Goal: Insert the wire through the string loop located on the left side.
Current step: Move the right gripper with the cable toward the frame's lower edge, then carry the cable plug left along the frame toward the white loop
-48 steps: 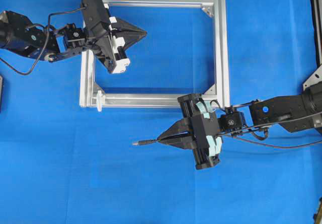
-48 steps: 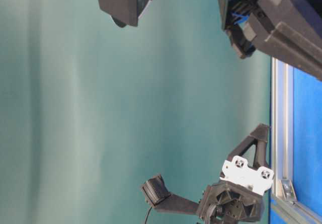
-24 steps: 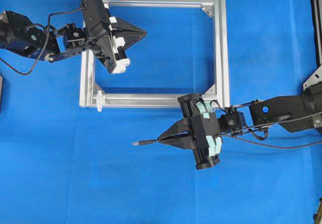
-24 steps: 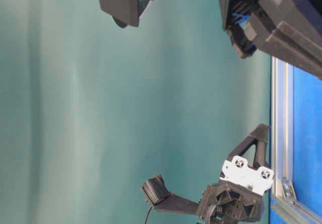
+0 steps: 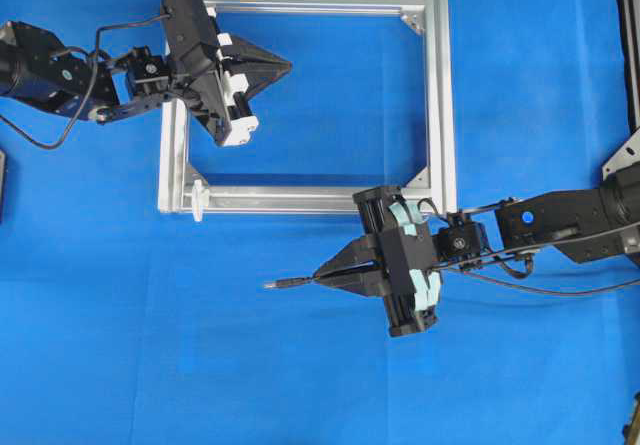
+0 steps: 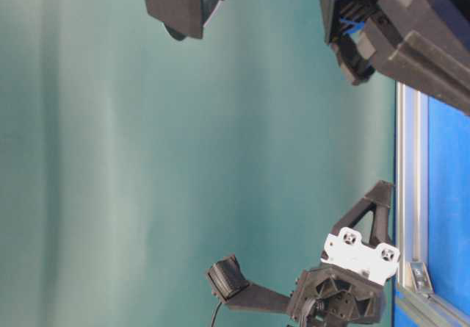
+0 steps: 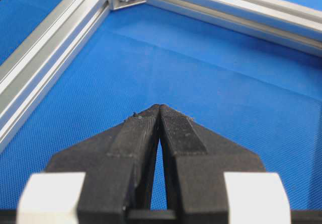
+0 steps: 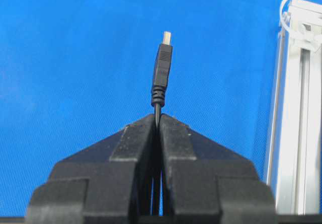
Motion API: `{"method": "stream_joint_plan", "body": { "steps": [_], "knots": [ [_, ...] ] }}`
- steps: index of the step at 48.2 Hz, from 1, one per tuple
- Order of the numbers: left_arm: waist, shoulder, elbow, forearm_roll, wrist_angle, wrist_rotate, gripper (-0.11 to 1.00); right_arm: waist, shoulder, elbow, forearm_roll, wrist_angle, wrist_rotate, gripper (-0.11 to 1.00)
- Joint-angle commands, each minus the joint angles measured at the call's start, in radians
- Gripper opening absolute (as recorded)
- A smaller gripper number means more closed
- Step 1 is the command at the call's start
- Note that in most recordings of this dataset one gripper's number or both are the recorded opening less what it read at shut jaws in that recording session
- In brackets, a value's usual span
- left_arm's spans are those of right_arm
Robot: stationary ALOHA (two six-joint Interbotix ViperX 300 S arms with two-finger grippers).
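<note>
Wire (image 8: 162, 68) juts ahead of right tool (image 8: 159, 119) (clamped).

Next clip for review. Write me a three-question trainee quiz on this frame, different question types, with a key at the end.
1. True or false: the right gripper is clamped on the wire, with the plug sticking out past its fingertips.
2. Multiple choice: the string loop sits at which part of the aluminium frame in the overhead view? A) upper right corner B) lower left corner C) middle of the right bar
3. Fill in: the left gripper is shut and holds ____.

Key: 1 true; 2 B; 3 nothing.
</note>
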Motion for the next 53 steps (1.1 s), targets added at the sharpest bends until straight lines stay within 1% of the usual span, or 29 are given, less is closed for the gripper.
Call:
{"method": "stream_joint_plan", "body": {
  "steps": [1, 9, 19, 29, 43, 53],
  "knots": [
    [-0.002, -0.034, -0.006, 0.003, -0.005, -0.002, 0.0, -0.008, -0.028, -0.006, -0.002, -0.005, -0.003, -0.01],
    [-0.005, -0.034, -0.006, 0.003, -0.005, -0.002, 0.0, -0.046, -0.029, -0.005, -0.002, 0.0, -0.014, -0.01],
    [-0.008, -0.034, -0.006, 0.003, -0.005, -0.002, 0.0, -0.137, -0.029, 0.008, -0.002, 0.002, -0.017, -0.01],
    [-0.008, -0.034, -0.005, 0.003, -0.005, -0.002, 0.0, -0.207, -0.028, 0.02, -0.002, 0.002, -0.021, -0.01],
    [-0.008, -0.034, -0.006, 0.003, -0.002, -0.002, 0.0, -0.212, -0.026, 0.018, -0.002, -0.003, -0.025, -0.01],
    [-0.006, -0.034, -0.006, 0.003, -0.002, -0.002, 0.0, -0.212, 0.014, -0.04, -0.002, -0.006, -0.025, -0.01]
  ]
}}
